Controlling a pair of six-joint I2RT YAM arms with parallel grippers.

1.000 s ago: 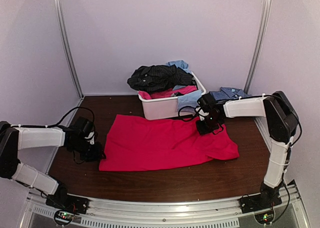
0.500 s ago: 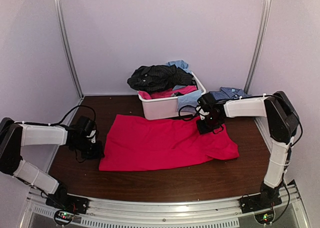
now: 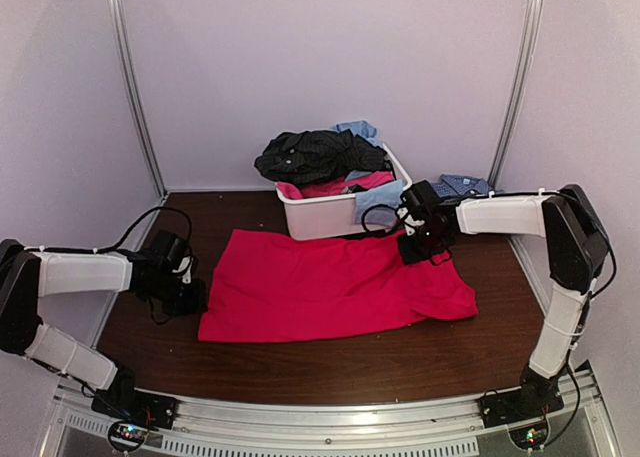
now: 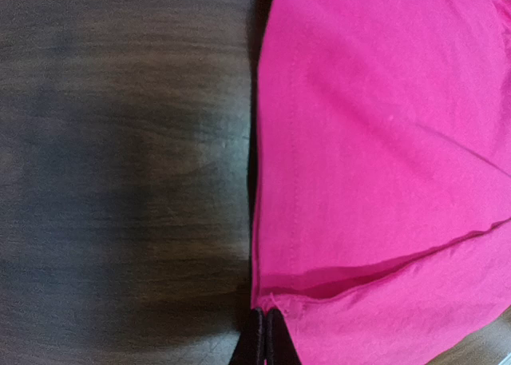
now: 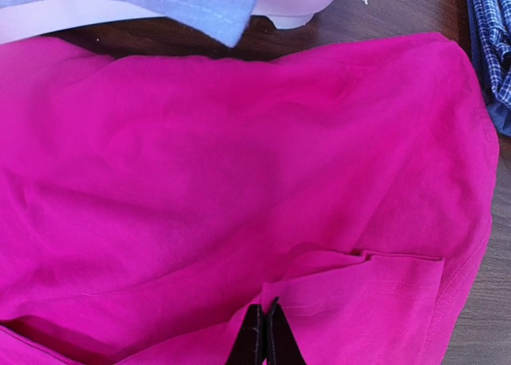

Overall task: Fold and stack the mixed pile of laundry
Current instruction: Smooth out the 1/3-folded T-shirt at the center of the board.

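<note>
My left claw [image 4: 264, 339] is pinched shut on the shirt's [image 3: 320, 285] left hem corner; my right claw [image 5: 263, 333] clamps a fold near its far right edge. The shirt lies flat on the counter [image 3: 330, 362], long axis running claw to claw, each arm nearest its own end; the pile [image 3: 315, 157] sits in the tub [image 3: 320, 219] behind.

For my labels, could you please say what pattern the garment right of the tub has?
Blue check; the shirt shows best in the right wrist view.
</note>
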